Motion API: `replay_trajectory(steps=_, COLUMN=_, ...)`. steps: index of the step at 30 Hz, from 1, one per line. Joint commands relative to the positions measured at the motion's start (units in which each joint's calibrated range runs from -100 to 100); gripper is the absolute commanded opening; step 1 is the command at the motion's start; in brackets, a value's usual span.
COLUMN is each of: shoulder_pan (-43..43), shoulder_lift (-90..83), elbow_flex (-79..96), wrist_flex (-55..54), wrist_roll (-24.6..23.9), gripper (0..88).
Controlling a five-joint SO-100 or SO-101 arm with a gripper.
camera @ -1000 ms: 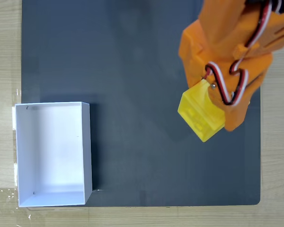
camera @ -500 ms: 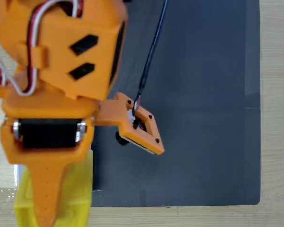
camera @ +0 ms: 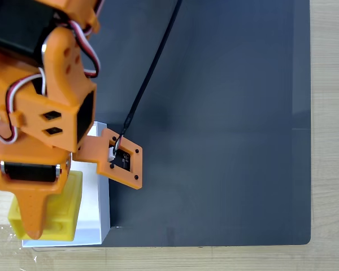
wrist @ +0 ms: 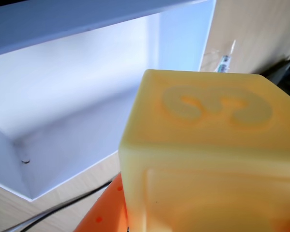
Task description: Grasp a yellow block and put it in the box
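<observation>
The hand [camera: 37, 217], now lower than before, pinches the yellow block [camera: 65, 209] over the box [camera: 101, 186]; a raised 3 marks it.

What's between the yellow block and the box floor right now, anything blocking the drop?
Nothing visible. The yellow block is held in the gripper over the box near its lower corner in the fixed view; the inside seen in the wrist view is bare white.

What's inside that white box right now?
The yellow block, held by the orange hand, sits over the box's near corner. The arm covers most of the interior; the visible part is bare white.
</observation>
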Motion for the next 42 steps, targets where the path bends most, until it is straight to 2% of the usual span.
replay_trajectory(steps=1, shoulder_pan=0.80, shoulder_lift=0.67, elbow_flex=-3.51, wrist_flex=-1.01, wrist_roll=0.08, gripper=29.5)
replay_trajectory(steps=13, shoulder_pan=3.24, shoulder_lift=5.41, elbow_flex=-3.51, wrist_flex=-1.18, wrist_roll=0.18, gripper=30.4)
replay_trajectory(steps=22, shoulder_pan=2.82, shoulder_lift=5.84, elbow_flex=-2.52, wrist_flex=-2.23, wrist_roll=0.29, gripper=47.8)
replay_trajectory(steps=31, shoulder_pan=1.39, shoulder_lift=3.97, elbow_flex=-2.52, wrist_flex=-2.14, wrist_roll=-0.03, gripper=48.5)
replay_trajectory(steps=35, shoulder_pan=0.29, shoulder_lift=-0.26, elbow_flex=-0.80, wrist_flex=-2.05, wrist_roll=-0.24, gripper=41.1)
replay_trajectory(steps=38, shoulder_pan=-1.22, shoulder_lift=-5.69, elbow_flex=3.54, wrist_flex=-2.05, wrist_roll=-0.55, gripper=29.7)
replay_trajectory(steps=42, shoulder_pan=-2.32, shoulder_lift=-16.62, elbow_flex=12.68, wrist_flex=-2.05, wrist_roll=-4.64, gripper=13.7)
